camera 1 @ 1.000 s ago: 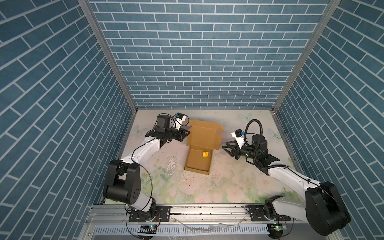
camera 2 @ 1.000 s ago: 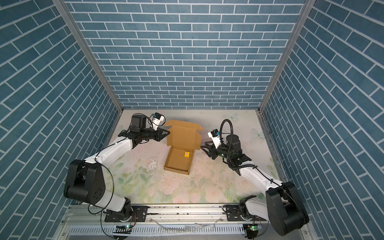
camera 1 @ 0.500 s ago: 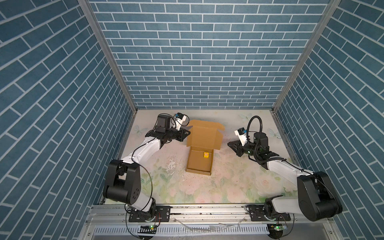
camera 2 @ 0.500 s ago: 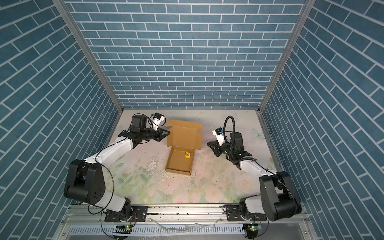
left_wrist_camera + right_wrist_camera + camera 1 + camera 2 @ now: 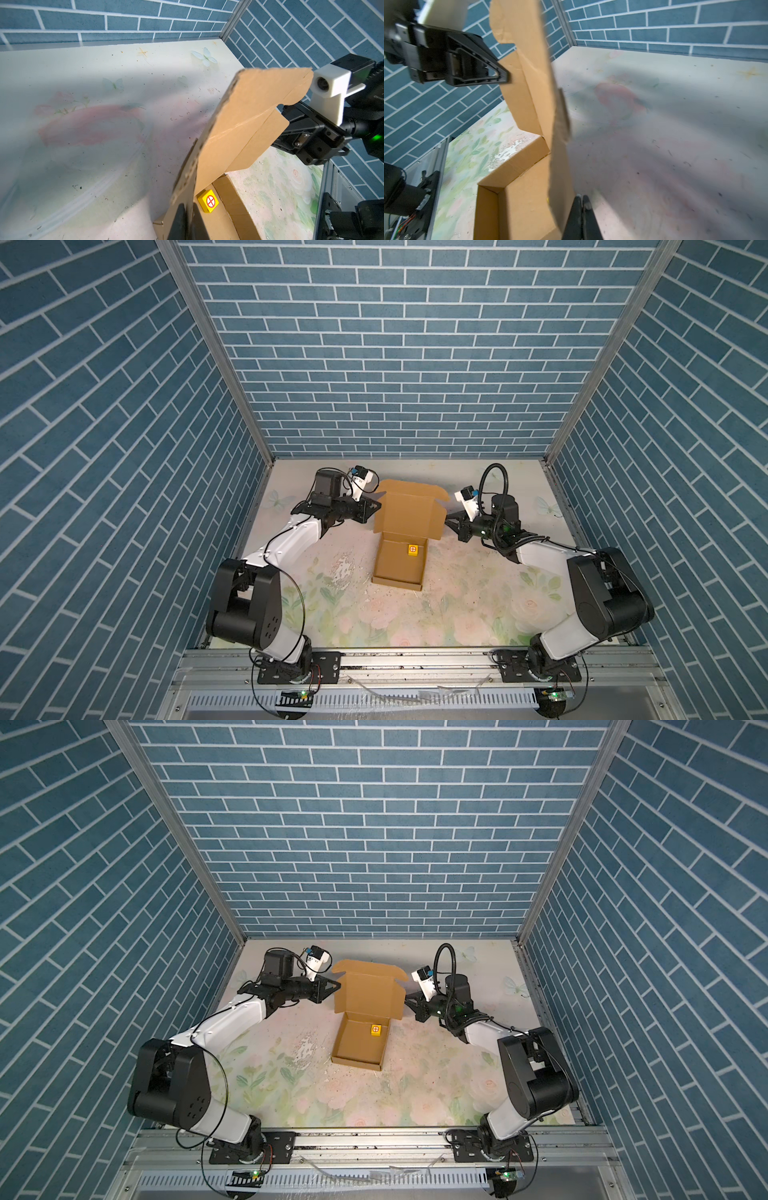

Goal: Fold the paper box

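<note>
The paper box (image 5: pixel 409 510) (image 5: pixel 370 990) is plain brown cardboard. Its shallow tray (image 5: pixel 397 572) lies on the table and its lid stands upright at the far end. My left gripper (image 5: pixel 376 506) (image 5: pixel 337 986) is shut on the lid's left edge, and the left wrist view shows a finger (image 5: pixel 180 220) on each side of the cardboard (image 5: pixel 239 128). My right gripper (image 5: pixel 448 522) (image 5: pixel 407 997) (image 5: pixel 581 198) is shut with its fingers pressed together. It sits just beside the lid's right side flap (image 5: pixel 560 166), with nothing between the fingers.
A tiny yellow cube (image 5: pixel 412 549) (image 5: pixel 208 201) with a red crossed circle lies inside the tray near the lid. The table (image 5: pixel 457 605) has a floral print and blue brick walls on three sides. A metal rail (image 5: pixel 415 659) runs along the front edge.
My right gripper has closed from part open to fully shut and has moved in towards the lid's right edge. The left gripper and the box have stayed put.
</note>
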